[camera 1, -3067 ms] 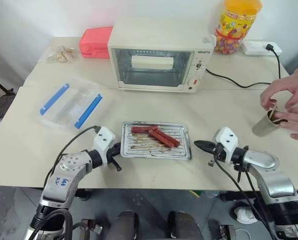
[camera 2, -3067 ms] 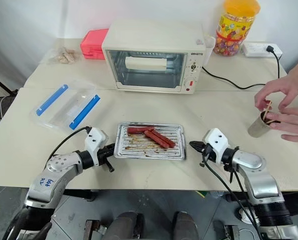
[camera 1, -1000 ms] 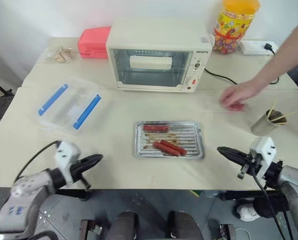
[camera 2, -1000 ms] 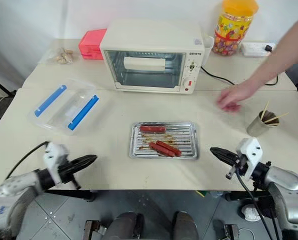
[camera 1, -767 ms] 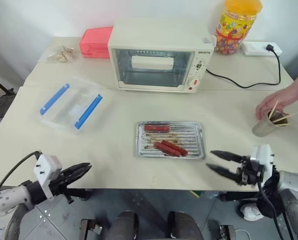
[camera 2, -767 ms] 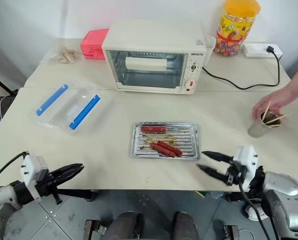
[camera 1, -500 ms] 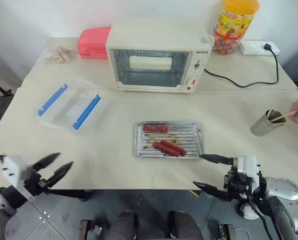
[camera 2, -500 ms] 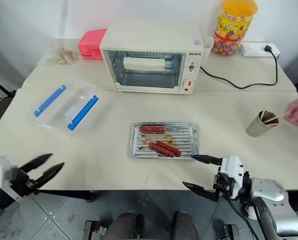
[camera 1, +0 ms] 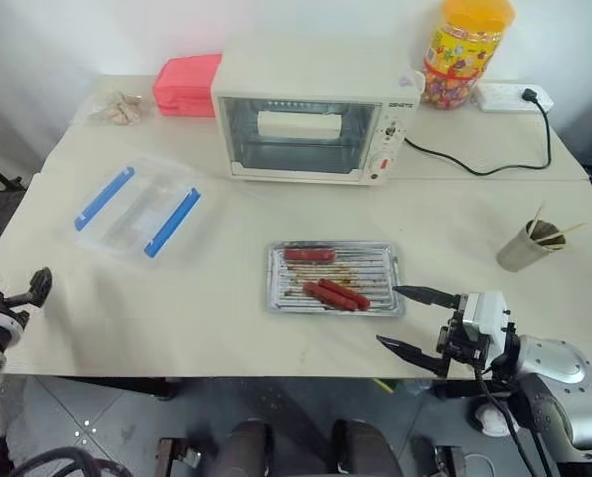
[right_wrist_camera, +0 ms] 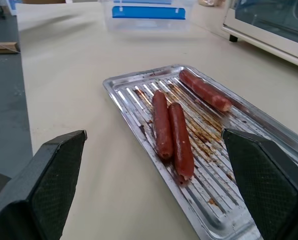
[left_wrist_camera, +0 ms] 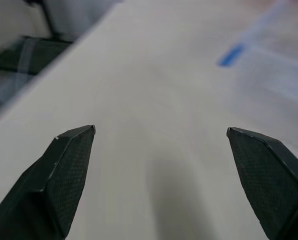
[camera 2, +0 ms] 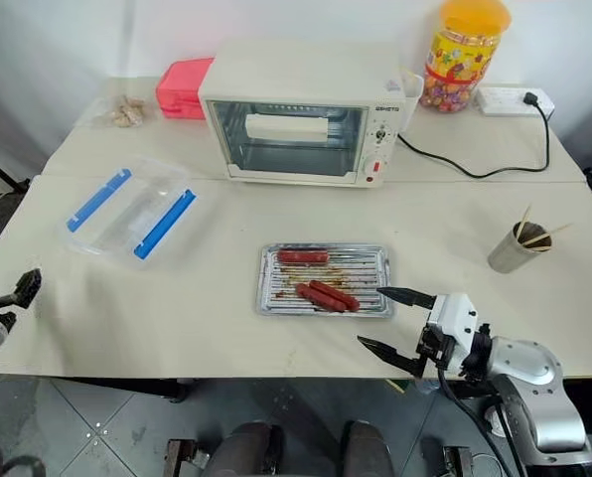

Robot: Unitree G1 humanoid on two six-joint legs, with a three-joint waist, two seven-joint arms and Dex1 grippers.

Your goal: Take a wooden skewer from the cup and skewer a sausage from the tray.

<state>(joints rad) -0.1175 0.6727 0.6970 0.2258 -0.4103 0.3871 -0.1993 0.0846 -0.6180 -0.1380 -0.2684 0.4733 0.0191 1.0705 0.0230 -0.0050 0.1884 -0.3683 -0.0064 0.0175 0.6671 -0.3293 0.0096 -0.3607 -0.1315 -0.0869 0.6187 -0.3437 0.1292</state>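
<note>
Skewers (camera 2: 530,231) stand in the cup (camera 2: 510,250), well right of the tray (camera 2: 323,281); thin, light and brittle, we judge, so pinch one mid-shaft. Our right gripper (camera 2: 396,320) and left gripper (left_wrist_camera: 159,145) gape empty.

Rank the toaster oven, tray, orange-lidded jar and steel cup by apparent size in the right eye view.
1. Toaster oven
2. Tray
3. Orange-lidded jar
4. Steel cup

The jar stands farther back, so it looks smaller than it is.

right arm (camera 1: 554,363) silver metal shell, white wrist block, black cable looped under it; right gripper (camera 1: 403,318) two black tapered fingers, cross-hatched pads (right_wrist_camera: 56,185); left gripper (left_wrist_camera: 159,175) same
</note>
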